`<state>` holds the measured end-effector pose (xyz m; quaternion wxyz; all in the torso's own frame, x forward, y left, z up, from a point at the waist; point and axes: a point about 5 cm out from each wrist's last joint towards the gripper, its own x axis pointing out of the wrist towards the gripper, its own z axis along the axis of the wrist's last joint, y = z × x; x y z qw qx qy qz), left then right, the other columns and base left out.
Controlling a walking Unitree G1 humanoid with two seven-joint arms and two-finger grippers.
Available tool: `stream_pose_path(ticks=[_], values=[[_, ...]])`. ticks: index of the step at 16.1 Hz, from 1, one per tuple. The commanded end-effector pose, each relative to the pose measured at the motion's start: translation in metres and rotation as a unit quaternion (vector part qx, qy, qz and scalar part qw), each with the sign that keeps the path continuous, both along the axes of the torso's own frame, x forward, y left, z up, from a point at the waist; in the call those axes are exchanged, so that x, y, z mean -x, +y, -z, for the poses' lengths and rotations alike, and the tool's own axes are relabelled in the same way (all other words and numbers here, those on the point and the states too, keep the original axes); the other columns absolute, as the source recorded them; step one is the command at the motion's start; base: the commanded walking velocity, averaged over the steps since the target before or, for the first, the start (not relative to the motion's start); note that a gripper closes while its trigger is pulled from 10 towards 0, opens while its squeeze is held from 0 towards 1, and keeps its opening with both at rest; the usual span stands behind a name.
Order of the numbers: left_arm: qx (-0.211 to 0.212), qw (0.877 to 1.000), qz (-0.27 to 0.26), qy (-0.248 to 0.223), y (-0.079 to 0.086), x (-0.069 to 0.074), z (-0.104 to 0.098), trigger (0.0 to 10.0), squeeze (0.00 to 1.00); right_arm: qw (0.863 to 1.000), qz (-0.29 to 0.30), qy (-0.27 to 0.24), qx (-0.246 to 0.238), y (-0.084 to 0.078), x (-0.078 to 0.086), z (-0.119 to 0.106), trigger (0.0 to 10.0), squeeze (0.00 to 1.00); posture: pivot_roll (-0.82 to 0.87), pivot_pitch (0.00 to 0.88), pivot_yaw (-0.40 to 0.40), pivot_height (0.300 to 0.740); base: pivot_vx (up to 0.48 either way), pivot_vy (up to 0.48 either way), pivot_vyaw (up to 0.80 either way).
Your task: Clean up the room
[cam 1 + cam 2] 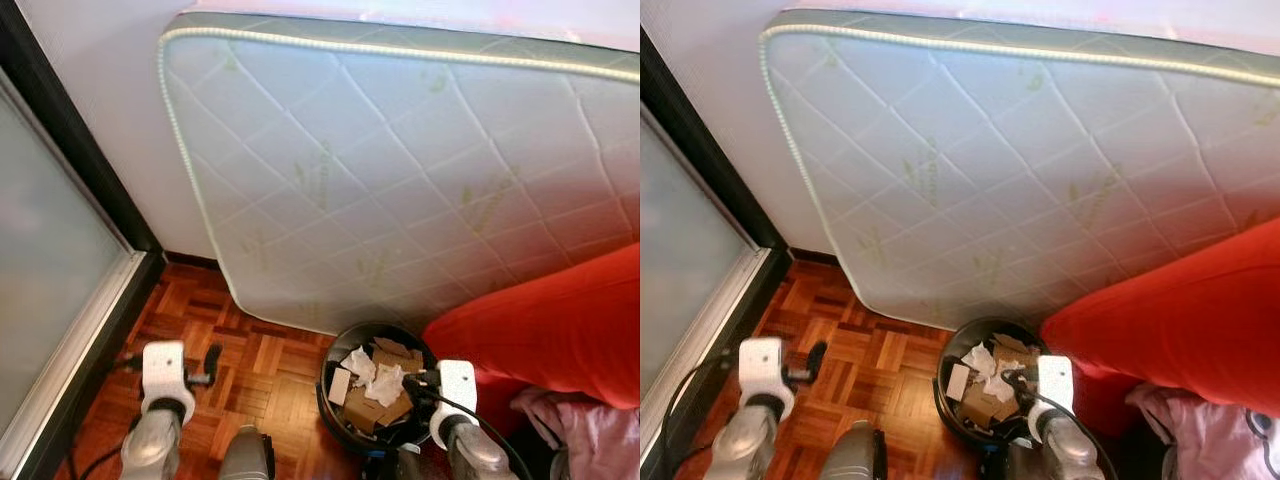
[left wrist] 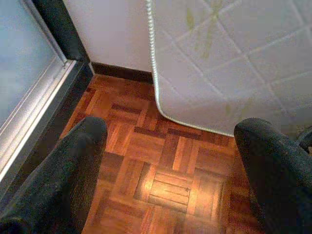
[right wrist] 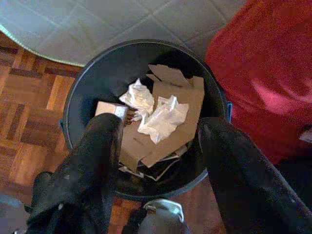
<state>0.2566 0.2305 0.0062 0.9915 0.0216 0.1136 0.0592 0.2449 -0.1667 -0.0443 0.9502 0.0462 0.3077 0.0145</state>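
Note:
A round black trash bin (image 1: 333, 408) stands on the parquet floor at the foot of a leaning mattress. Inside it lie crumpled white paper (image 3: 161, 117), brown cardboard (image 3: 170, 97) and a small white box (image 3: 108, 108). My right gripper (image 3: 158, 146) hovers just above the bin's mouth, open, with nothing between its fingers; its white wrist (image 1: 457, 388) sits over the bin's right rim. My left gripper (image 2: 170, 146) is also open and holds nothing, over bare parquet left of the bin, its white wrist (image 1: 165, 368) low on the left.
A white quilted mattress (image 1: 400, 170) leans against the wall behind the bin. A red cover (image 1: 550, 330) lies right of the bin, with pink cloth (image 1: 590, 435) below it. A dark-framed frosted glass door (image 1: 50, 260) runs along the left. Parquet (image 1: 250, 360) lies between door and bin.

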Motion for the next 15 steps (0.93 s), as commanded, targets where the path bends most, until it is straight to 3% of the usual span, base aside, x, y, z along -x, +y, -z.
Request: stream_pose_path(ticks=[1, 5, 7, 9, 11, 13, 15], values=[[0.001, 1.0, -0.012, 0.023, 0.004, 0.008, 0.009, 10.0, 0.0, 0.999, 0.014, 0.032, -0.005, -0.003, 0.015, 0.011, 10.0, 0.0, 0.21, 0.137, -0.036, 0.657, 0.0, 0.0, 0.0], [0.002, 0.998, -0.027, 0.057, 0.007, 0.013, 0.019, 10.0, 0.0, 0.999, 0.019, 0.05, -0.005, -0.004, 0.023, 0.016, 10.0, 0.0, 0.21, 0.108, -0.038, 0.707, 0.0, 0.0, 0.0], [0.022, 0.996, -0.045, 0.077, 0.008, 0.016, 0.025, 10.0, 0.0, 0.997, 0.026, 0.068, -0.003, -0.008, 0.03, 0.021, 10.0, 0.0, 0.21, 0.09, -0.04, 0.732, 0.0, 0.0, 0.0], [0.018, 0.994, -0.043, 0.094, 0.007, 0.018, 0.03, 10.0, 0.0, 0.996, 0.031, 0.087, 0.003, -0.019, 0.043, 0.027, 10.0, 0.0, 0.2, 0.074, -0.037, 0.74, 0.0, 0.0, 0.0], [0.02, 0.99, -0.045, 0.13, 0.007, 0.026, 0.039, 10.0, 0.0, 0.992, 0.051, 0.111, 0.01, -0.041, 0.062, 0.034, 10.0, 0.0, 0.18, 0.043, -0.028, 0.74, 0.0, 0.0, 0.0], [0.022, 0.983, -0.05, 0.177, 0.006, 0.041, 0.053, 10.0, 0.0, 0.99, 0.062, 0.126, 0.008, -0.047, 0.07, 0.037, 10.0, 0.0, 0.17, 0.02, -0.029, 0.74, 0.0, 0.0, 0.0], [0.024, 0.966, -0.058, 0.25, 0.003, 0.067, 0.072, 10.0, 0.0, 0.987, 0.069, 0.147, 0.0, -0.053, 0.083, 0.042, 10.0, 0.0, 0.16, 0.0, -0.04, 0.74, 0.0, 0.0, 0.0]])
